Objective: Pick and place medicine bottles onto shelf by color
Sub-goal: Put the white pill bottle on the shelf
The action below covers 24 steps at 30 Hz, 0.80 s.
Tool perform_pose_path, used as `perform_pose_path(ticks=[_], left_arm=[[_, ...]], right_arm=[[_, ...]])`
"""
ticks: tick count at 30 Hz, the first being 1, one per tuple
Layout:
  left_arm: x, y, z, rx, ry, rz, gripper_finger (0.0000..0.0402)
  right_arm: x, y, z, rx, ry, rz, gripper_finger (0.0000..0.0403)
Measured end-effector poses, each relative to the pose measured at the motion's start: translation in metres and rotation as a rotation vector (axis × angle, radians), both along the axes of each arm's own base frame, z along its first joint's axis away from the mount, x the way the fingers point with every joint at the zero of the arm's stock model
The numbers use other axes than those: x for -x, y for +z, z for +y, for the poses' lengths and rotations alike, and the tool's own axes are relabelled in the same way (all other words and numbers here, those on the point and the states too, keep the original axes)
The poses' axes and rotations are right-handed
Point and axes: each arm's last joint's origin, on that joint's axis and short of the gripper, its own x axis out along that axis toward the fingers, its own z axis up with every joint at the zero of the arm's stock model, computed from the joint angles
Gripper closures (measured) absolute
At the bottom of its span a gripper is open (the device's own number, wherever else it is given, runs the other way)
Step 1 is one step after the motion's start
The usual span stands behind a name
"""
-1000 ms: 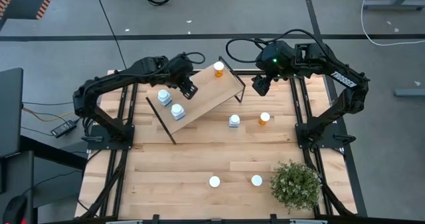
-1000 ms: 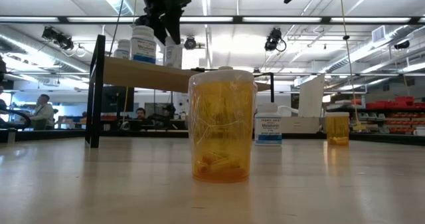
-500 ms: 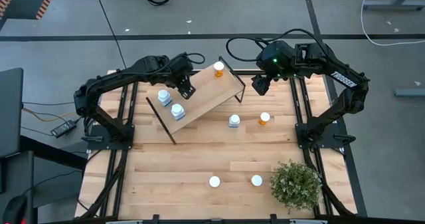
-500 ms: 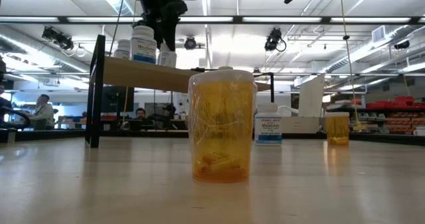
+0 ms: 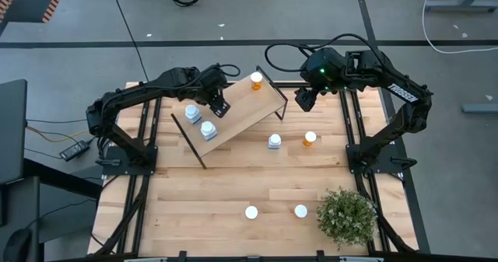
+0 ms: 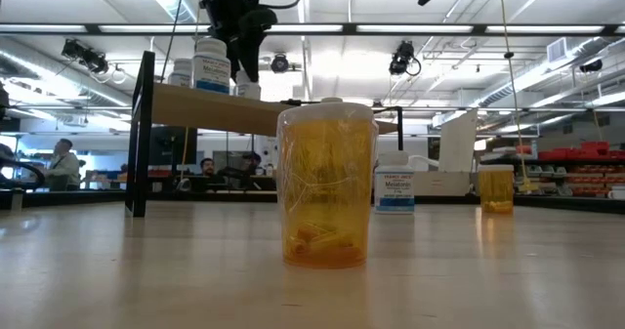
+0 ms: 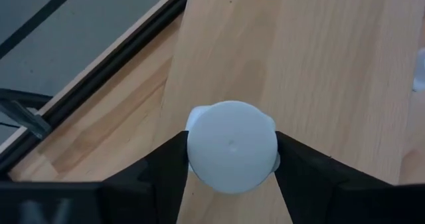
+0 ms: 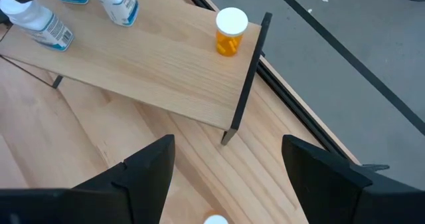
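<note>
Between my left gripper's (image 7: 231, 159) fingers (image 7: 163, 174) sits a white-capped bottle (image 7: 232, 145), standing on the shelf (image 5: 241, 110) near its left end; both fingers flank the cap closely, though I cannot tell whether they still press it. My right gripper (image 8: 229, 177) hangs open over the table, to the right of the shelf's right end, well apart from the orange bottle (image 8: 230, 30) there.

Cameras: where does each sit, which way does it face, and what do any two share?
High: overhead, straight down; both arms, shelf.
Low: table height, level across; orange bottle close, arms above.
Left wrist: past left gripper around a white bottle on the shelf.
Right wrist: past open right gripper, down at the shelf.
Shared: high and right wrist both show the shelf's orange bottle.
</note>
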Motion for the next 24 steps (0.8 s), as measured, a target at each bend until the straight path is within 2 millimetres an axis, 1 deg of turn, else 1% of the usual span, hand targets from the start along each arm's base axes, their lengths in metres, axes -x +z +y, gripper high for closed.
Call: perform_pose_path(ticks=[6,10,20,24], left_arm=[[0.0016,-0.0005,0.0004,-0.023,0.014,0.028,0.0184],[0.0018,-0.0008,0.0003,-0.021,0.023,0.028,0.0175],[0.0015,-0.0026,-0.0002,-0.008,0.041,0.029,0.013],[0.0008,0.0037,0.0002,-0.016,0.04,0.008,0.0114]], right_arm=[[0.0,0.0,0.0,0.0,0.0,0.0,0.012],[0.0001,0.0001,0.0,0.0,0.0,0.0,0.012],[0.0,0.0,0.0,0.004,0.006,0.004,0.012],[0.0,0.0,0.0001,0.008,0.013,0.007,0.012]])
